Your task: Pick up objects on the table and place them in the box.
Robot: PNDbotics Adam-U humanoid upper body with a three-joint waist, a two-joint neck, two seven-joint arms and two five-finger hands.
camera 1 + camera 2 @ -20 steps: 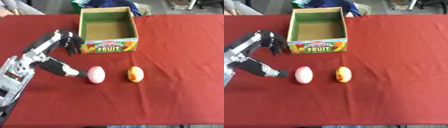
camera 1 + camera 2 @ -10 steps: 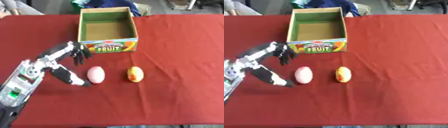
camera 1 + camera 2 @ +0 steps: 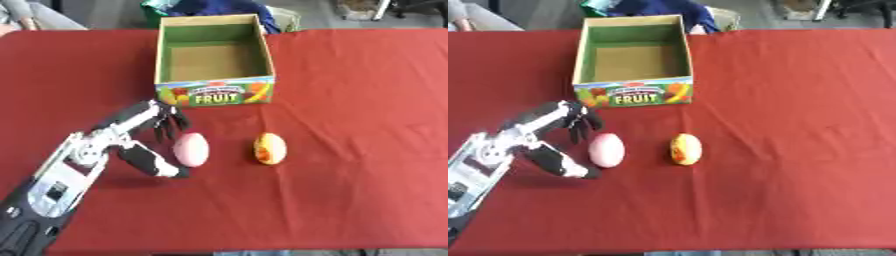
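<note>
In front of the empty box [image 3: 213, 56], our left hand [image 3: 140, 142], fingers spread open, flanks the pink fruit [image 3: 191, 149]; the yellow fruit [image 3: 269, 148] lies beside it. We have boxed neither.

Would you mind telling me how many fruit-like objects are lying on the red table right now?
2: a pink one beside the left robot hand, and a yellow-orange one to its right. The box looks empty.

You can read only one word here: "FRUIT", in white capital letters on the green label on the front wall of the box [image 3: 217, 95]. The small line above it you cannot read.
</note>
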